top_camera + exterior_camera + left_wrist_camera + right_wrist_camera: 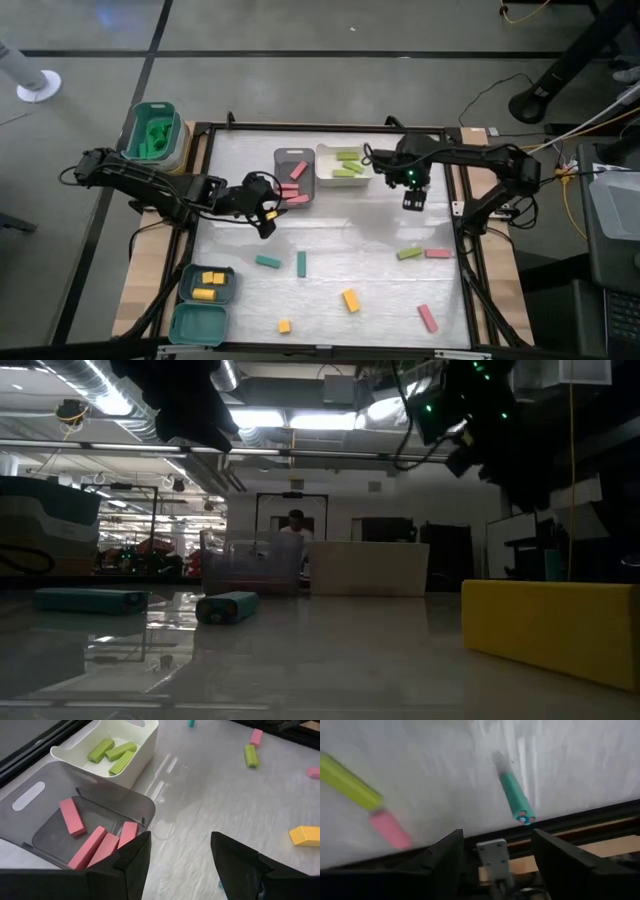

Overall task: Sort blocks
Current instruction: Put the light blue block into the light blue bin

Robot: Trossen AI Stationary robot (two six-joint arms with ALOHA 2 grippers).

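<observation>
From above, the table (pixel 330 225) carries a grey tray (pixel 293 176) holding pink blocks (pixel 296 171) and, touching its right side, a white tray (pixel 343 166) holding light green blocks (pixel 349 157). The left pincer (pixel 268 210) hangs just beside the grey tray's left edge, and the right pincer (pixel 412 199) hangs just right of the white tray. Loose on the table lie two teal blocks (pixel 268 262), a green and pink pair (pixel 409 253) near the right edge, a yellow bar (pixel 350 300), a small yellow cube (pixel 284 326) and another pink bar (pixel 428 318). At the lower left a teal tray (pixel 208 285) holds yellow blocks, and a teal bin (pixel 153 130) sits off the upper left corner. The low view shows a yellow block (pixel 550 625) close at the right, teal blocks (pixel 226 607) farther left, the trays in the middle distance and a person (pixel 293 525) far behind. In the left wrist view the left pincer (pixel 177 855) stands open with nothing between its fingers (pixel 132 857), just beside the grey tray (pixel 127 802) with its pink blocks (pixel 72 816); the white tray (pixel 145 742) lies beyond. In the right wrist view the right pincer (pixel 497 852) is spread apart and empty above the table, with a green block (pixel 347 782), a pink block (pixel 390 830) and a teal stick-like object (pixel 515 797) below it.
</observation>
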